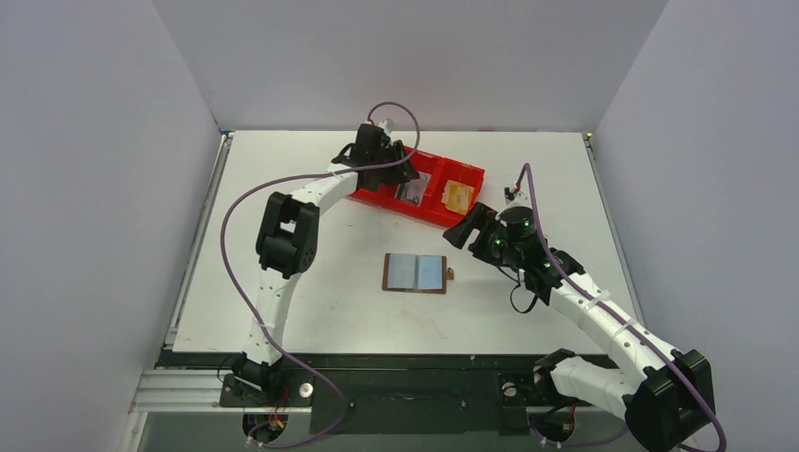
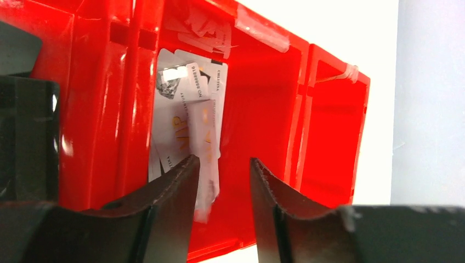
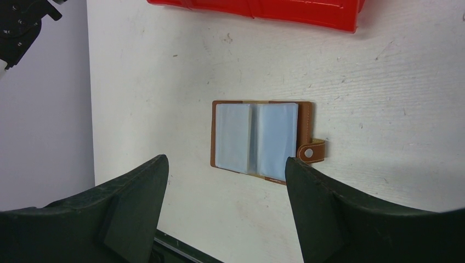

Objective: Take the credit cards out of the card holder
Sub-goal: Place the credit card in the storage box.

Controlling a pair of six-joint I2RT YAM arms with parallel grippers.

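Left wrist view showed the left end effector [image 2: 222,164] with its jaws parted over the middle compartment of a red tray [image 2: 263,120], where a pale card [image 2: 189,109] lay. A tan-gold card [image 1: 459,196] lay in the neighbouring end compartment. The right end effector [image 3: 226,160] hung spread wide above the card holder [image 3: 262,139], which lay open on the counter [image 1: 311,301] near the tray.

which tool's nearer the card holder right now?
Right. The right tool hovers just beside the card holder; the left tool is farther off, over the red tray.
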